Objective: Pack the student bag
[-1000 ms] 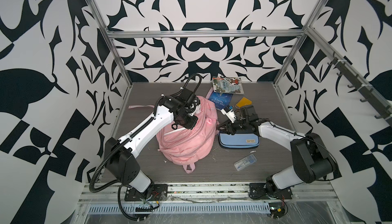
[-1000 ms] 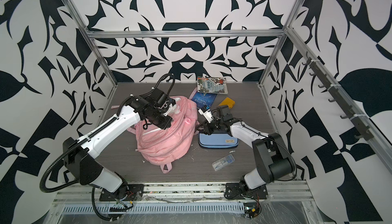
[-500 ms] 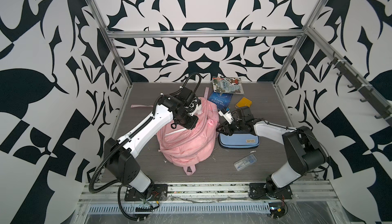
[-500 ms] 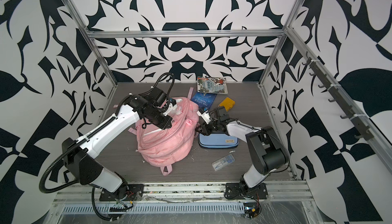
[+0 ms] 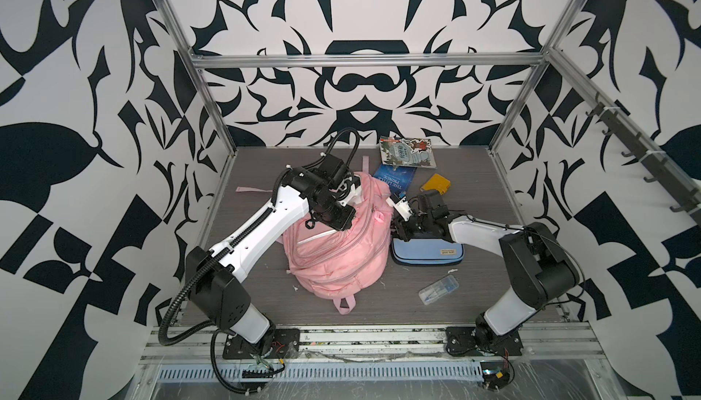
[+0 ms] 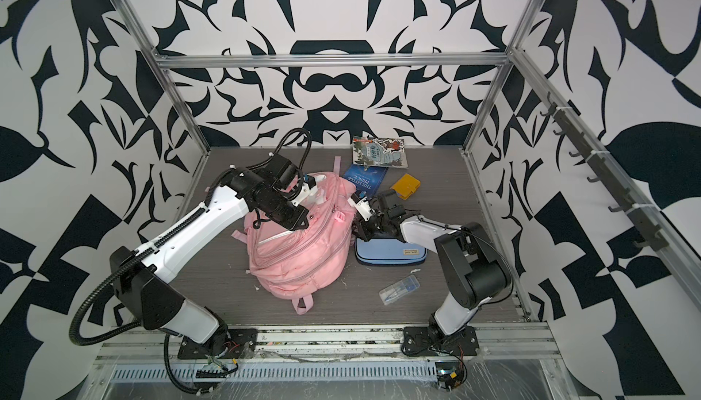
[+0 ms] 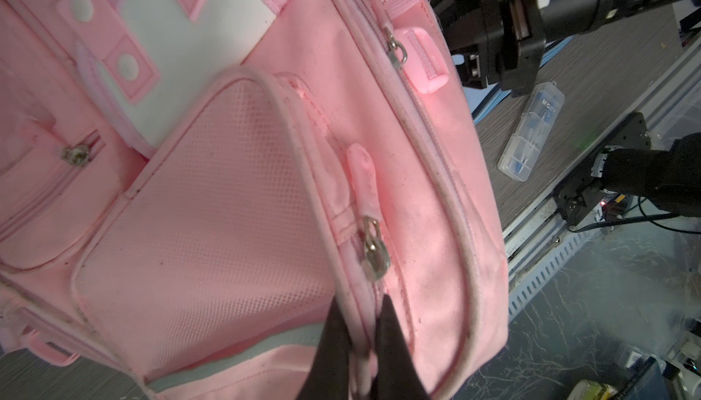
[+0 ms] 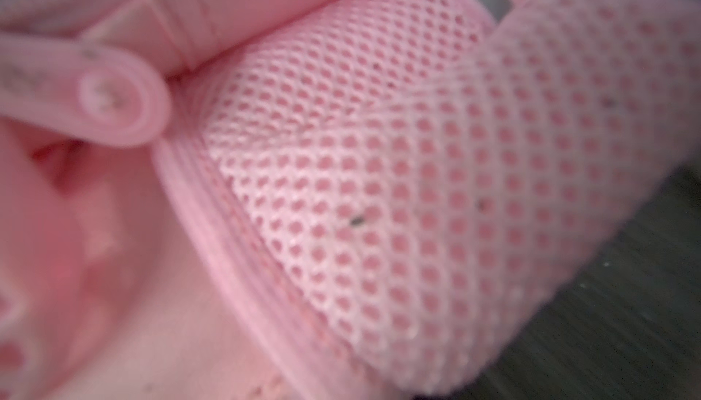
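The student bag (image 5: 337, 250) (image 6: 299, 250), a big pink backpack, lies in the middle of the table. My left gripper (image 7: 362, 345) is shut on a pink zip seam at the middle of the bag, just past a metal zip pull (image 7: 375, 254); in both top views this gripper (image 5: 352, 193) (image 6: 311, 189) sits on the middle of the bag. My right gripper (image 5: 396, 227) (image 6: 358, 227) presses against the bag's right side. The right wrist view is filled with blurred pink mesh of the bag (image 8: 379, 189), and its fingers are hidden.
A light-blue pencil case (image 5: 428, 254) lies under the right forearm, beside the bag. Behind are a blue book (image 5: 396, 182), a picture book (image 5: 407, 151) and a yellow item (image 5: 438, 184). A clear pen box (image 5: 438, 290) (image 7: 531, 132) lies at the front right.
My right gripper has moved down a little at the bag's side, and that arm's elbow has swung in toward the back. The left gripper keeps its hold on the bag.
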`<act>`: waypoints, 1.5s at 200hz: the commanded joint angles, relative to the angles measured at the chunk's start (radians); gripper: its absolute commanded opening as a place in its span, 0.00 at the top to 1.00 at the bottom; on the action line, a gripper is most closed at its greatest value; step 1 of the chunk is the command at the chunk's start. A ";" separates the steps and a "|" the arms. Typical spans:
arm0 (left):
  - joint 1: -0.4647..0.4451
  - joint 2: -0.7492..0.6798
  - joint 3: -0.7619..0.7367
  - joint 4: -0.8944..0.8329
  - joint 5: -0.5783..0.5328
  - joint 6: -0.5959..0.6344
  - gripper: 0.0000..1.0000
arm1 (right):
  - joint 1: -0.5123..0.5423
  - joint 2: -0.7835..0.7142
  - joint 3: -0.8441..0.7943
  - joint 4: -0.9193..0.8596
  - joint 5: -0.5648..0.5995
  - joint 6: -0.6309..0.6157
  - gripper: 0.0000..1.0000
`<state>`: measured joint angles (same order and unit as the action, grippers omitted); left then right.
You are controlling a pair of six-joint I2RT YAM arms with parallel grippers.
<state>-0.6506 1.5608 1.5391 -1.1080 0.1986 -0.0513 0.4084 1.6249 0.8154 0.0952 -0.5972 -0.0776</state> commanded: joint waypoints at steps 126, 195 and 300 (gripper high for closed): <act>0.050 -0.025 0.017 0.027 0.073 -0.026 1.00 | 0.006 -0.198 -0.065 -0.041 0.172 -0.067 0.98; 0.131 -0.014 0.006 0.049 0.028 -0.150 1.00 | 0.073 -0.276 -0.015 -0.283 0.256 -0.255 1.00; 0.115 -0.073 -0.142 0.241 0.123 -0.365 1.00 | 0.201 -0.315 -0.006 -0.309 0.245 -0.155 0.82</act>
<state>-0.5438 1.5379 1.4342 -1.0138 0.3050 -0.3279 0.5854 1.3617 0.8036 -0.2417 -0.2363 -0.2935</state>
